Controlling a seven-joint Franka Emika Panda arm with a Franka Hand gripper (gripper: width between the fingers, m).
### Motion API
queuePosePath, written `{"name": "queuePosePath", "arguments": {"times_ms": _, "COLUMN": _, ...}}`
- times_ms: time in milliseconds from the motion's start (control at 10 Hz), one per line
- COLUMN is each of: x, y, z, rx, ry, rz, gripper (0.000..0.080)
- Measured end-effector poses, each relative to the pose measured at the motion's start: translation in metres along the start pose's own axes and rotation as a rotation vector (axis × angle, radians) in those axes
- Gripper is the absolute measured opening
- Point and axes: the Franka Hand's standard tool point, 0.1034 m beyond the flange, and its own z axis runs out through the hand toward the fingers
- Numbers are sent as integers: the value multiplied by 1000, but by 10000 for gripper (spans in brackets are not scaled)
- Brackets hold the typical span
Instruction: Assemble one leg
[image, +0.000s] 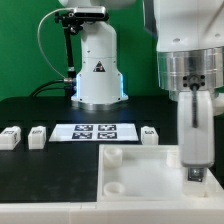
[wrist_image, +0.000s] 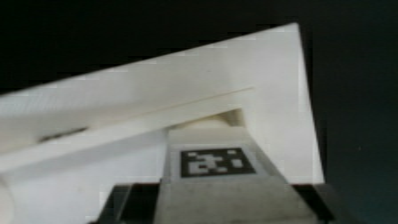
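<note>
The tool (image: 196, 172) hung low over the right part of the large white panel (image: 140, 165), which lay on the near side of the black bench (image: 30, 110). In the wrist view a leg (wrist_image: 217, 165) with its black-and-white tag facing the camera stood between the dark fingers (wrist_image: 134, 205), so the tool was closed narrow on that leg, holding it roughly upright just above or against the panel's inner face. From the exterior view the leg itself was mostly hidden behind the fingers, and I could not tell whether its lower end already touched the panel.

Three more legs lay well apart from the tool: two (image: 10, 137) (image: 37, 135) at the exterior view's left and one (image: 149, 134) just right of the marker board (image: 96, 131), all on the far side of the panel.

The main risk, as I judged it, was misalignment. A corner hole showed right at the held leg's end in the wrist view, but a misaligned descent from here could press the leg onto flat panel or against the raised rim. That would tilt the leg in the grip or push the loose panel across the bench. A tilted leg could also cross-thread or jam at the hole, and a weak grip could let it twist
</note>
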Motion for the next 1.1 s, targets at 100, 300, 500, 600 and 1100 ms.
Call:
{"name": "queuePosePath", "arguments": {"times_ms": 100, "x": 2, "y": 0, "z": -1, "rx": 3, "ry": 11, "rz": 73, "gripper": 292}}
{"name": "queuePosePath", "arguments": {"times_ms": 300, "x": 4, "y": 0, "z": -1, "rx": 5, "ry": 21, "rz": 43, "gripper": 292}}
{"name": "queuePosePath", "arguments": {"times_ms": 500, "x": 4, "y": 0, "z": 0, "rx": 4, "ry": 22, "rz": 40, "gripper": 564}}
{"name": "queuePosePath", "arguments": {"times_ms": 600, "x": 2, "y": 1, "z": -1, "rx": 6, "ry": 21, "rz": 35, "gripper": 564}}
{"name": "queuePosePath", "arguments": {"times_ms": 1100, "x": -25, "y": 11, "z": -52, "rx": 21, "ry": -32, "rz": -20, "gripper": 649}}
